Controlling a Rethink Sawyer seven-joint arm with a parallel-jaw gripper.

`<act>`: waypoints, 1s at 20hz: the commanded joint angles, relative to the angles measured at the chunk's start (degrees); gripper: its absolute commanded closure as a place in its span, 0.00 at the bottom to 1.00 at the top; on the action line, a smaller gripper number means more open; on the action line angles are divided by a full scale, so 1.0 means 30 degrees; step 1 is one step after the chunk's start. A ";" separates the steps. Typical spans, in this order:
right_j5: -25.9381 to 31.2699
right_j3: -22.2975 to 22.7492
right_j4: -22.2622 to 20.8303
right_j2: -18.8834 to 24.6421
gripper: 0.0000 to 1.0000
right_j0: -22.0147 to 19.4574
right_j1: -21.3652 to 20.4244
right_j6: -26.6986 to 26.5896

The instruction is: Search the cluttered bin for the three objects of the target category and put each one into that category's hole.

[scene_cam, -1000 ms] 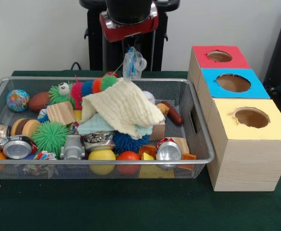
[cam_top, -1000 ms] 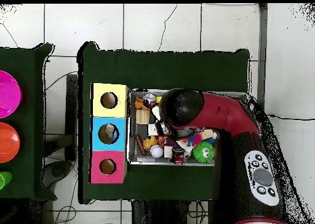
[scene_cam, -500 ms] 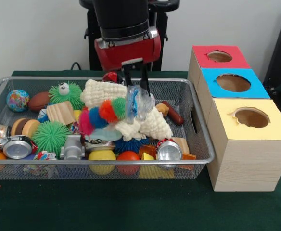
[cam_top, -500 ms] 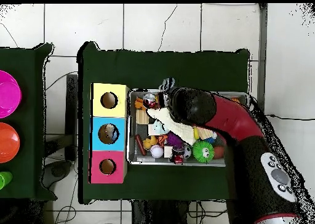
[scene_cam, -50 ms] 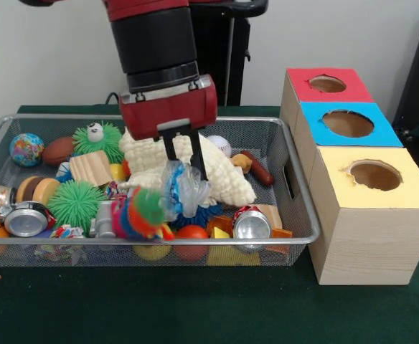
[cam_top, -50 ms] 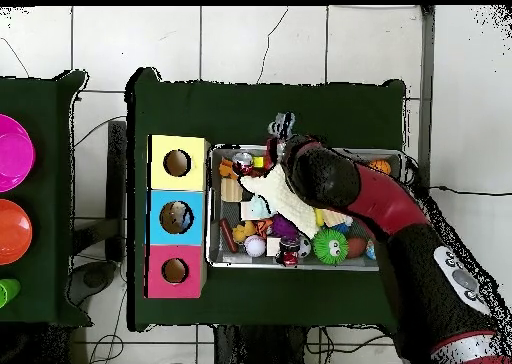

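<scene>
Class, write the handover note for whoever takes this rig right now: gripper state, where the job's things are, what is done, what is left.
Gripper: shut on a crinkled clear plastic bag, held above the front of the wire bin; a multicoloured fuzzy caterpillar toy hangs beside it.
Cream cloth lies over the clutter mid-bin.
Box with red, blue and yellow holes stands beside the bin.
Done: something lies in the blue hole, identity unclear.
Left: deliver the bag, find the rest.

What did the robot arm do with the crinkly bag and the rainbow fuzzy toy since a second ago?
The end effector, shut on the crinkly plastic bag, carried it from the bin's back edge toward the front edge. The rainbow caterpillar toy came along and now hangs by the front rim. The cream cloth got pulled flatter. The wire bin, cans and three-hole box stayed put.
</scene>
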 commanded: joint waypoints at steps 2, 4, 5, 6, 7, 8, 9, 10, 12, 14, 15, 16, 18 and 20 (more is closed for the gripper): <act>-0.0715 0.2520 -0.0972 0.2690 1.00 -0.0879 0.1090 0.1437; -0.0542 0.2750 -0.0873 0.3057 1.00 -0.1179 0.1020 0.1445; -0.0421 0.2819 -0.0832 0.3214 1.00 -0.1286 0.0953 0.1420; -0.0106 0.2838 -0.0793 0.3210 1.00 -0.1257 0.0888 0.1366; 0.0209 0.2858 -0.0755 0.3205 1.00 -0.1227 0.0823 0.1312; 0.0653 0.2951 -0.0625 0.3302 1.00 -0.1264 0.0786 0.1256; 0.1154 0.3107 -0.0471 0.3436 1.00 -0.1326 0.0653 0.1196; 0.1668 0.3383 -0.0273 0.3811 1.00 -0.1547 0.0485 0.1068; 0.2641 0.4025 0.0146 0.4773 1.00 -0.2153 0.0150 0.0774; 0.3305 0.4465 0.0359 0.5154 1.00 -0.2327 -0.0278 0.0800; 0.3460 0.4579 0.0370 0.5294 1.00 -0.2383 -0.0350 0.0820; 0.3631 0.4605 0.0357 0.5326 1.00 -0.2366 -0.0365 0.0853; 0.4814 0.4818 0.0581 0.5493 1.00 -0.2380 -0.0736 0.0853; 0.6892 0.4940 0.0792 0.5486 1.00 -0.2290 -0.1293 0.0615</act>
